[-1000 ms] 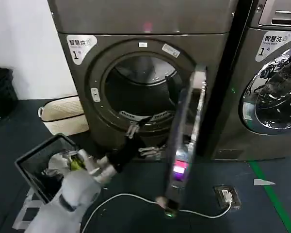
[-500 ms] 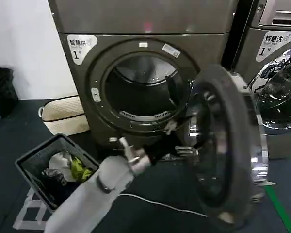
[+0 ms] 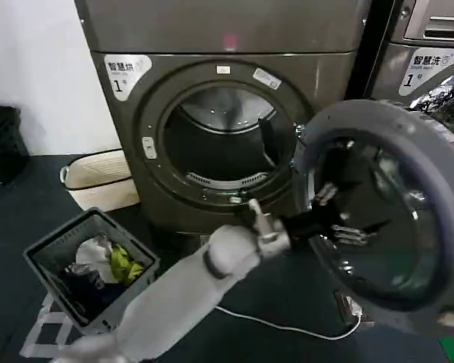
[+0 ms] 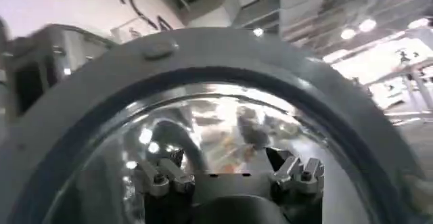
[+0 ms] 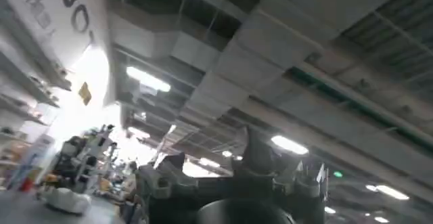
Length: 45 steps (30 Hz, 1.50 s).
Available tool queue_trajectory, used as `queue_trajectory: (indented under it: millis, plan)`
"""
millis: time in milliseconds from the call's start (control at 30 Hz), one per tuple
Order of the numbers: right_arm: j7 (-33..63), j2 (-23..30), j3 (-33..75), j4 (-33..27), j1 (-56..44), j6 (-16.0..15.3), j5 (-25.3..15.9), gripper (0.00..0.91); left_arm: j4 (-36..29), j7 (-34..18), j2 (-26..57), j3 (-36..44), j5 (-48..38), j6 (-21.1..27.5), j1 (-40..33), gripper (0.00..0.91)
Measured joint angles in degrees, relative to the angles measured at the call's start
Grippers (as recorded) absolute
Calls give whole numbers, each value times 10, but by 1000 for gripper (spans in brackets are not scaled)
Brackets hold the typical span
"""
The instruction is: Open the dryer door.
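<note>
On the far left of the head view, a grey laundry basket (image 3: 91,265) sits on the dark floor (image 3: 23,204) with clothes in it. Behind it, a cream bag (image 3: 98,178) leans by the white wall.

Next comes the dryer (image 3: 227,113) — a big bronze-grey machine with a white sticker marked 1 and a small pink light on its top panel. Its round hole is wide open, and you can see the shiny drum inside.

The left arm reaches across from the lower left. Its left claw (image 3: 329,208) is right up against the inner side of the dryer door (image 3: 390,219), down near the dark glass. In the left wrist view the 2 fingers (image 4: 159,178) are spread apart with nothing between them, close to the shiny glass and under the grey rim of the door (image 4: 223,53).

The door is swung out to the right of the hole, with its grey back rim facing us.

The right claw (image 5: 233,185) points up at a ceiling; I cannot tell if it is open.

On the far right stands another machine (image 3: 431,53).
</note>
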Motion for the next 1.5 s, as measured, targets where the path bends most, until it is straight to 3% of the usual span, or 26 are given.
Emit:
queue_trajectory:
  millis: [533,867,1167,1500]
  plan:
    - [-1,13,18,11,-1,14,8,907,130,-14,-99,17,23,5,-67,907]
    - [-3,19,3,19,10,28,5,907,199,-65,-98,6,33,14,-87,907]
    - [-6,18,-5,19,17,31,4,907,189,-53,-98,8,29,23,-78,907]
    - [-14,14,-14,18,22,33,2,907,123,-42,-98,24,25,38,-47,907]
